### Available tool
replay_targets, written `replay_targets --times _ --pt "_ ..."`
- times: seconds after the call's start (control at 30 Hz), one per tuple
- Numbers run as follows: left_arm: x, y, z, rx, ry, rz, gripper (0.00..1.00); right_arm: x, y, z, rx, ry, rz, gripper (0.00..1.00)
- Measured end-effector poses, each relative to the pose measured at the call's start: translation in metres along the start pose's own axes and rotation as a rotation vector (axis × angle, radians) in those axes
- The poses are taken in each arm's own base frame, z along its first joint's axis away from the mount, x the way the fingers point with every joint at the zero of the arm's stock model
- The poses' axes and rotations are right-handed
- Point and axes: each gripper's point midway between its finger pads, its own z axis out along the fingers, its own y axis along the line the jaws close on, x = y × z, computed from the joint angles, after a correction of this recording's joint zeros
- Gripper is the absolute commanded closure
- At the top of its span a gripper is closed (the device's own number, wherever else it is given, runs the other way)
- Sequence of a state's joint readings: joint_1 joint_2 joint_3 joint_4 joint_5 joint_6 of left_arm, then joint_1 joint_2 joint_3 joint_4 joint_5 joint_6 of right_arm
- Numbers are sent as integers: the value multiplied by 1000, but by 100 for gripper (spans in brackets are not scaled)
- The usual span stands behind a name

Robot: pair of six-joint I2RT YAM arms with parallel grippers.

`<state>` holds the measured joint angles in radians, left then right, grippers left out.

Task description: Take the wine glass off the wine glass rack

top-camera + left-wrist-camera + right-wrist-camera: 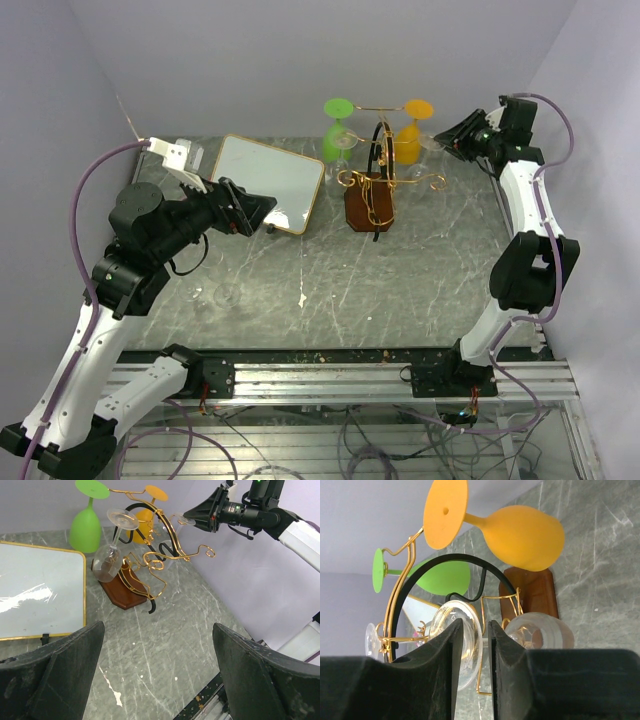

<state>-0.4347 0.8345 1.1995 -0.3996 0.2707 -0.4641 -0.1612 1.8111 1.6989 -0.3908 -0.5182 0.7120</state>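
Wine glass (457, 645) about to be pinched at its clear foot by our right gripper (475, 645).
We'll keep that narrow grip square and slide outward along the rack's (372, 190) gold arm.

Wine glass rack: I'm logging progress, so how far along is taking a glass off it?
Done: the right tool has reached the wine glass rack and its fingers straddle the foot of a clear wine glass. In hand: closing on that foot; a firm grip isn't clear yet. Left: lifting the glass off; it hangs on the gold wire, as do the orange glass and green glass. The left tool waits open.
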Motion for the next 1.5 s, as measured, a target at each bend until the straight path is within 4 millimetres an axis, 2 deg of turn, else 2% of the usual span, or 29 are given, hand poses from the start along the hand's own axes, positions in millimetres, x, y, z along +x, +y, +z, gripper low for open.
replay_targets --times 0.83,1.5 --pt "3 1 -1 -6 13 -4 0 -3 5 -3 36 -20 30 100" --pt "4 1 -1 -7 14 -5 0 -8 16 -10 32 -53 91 100"
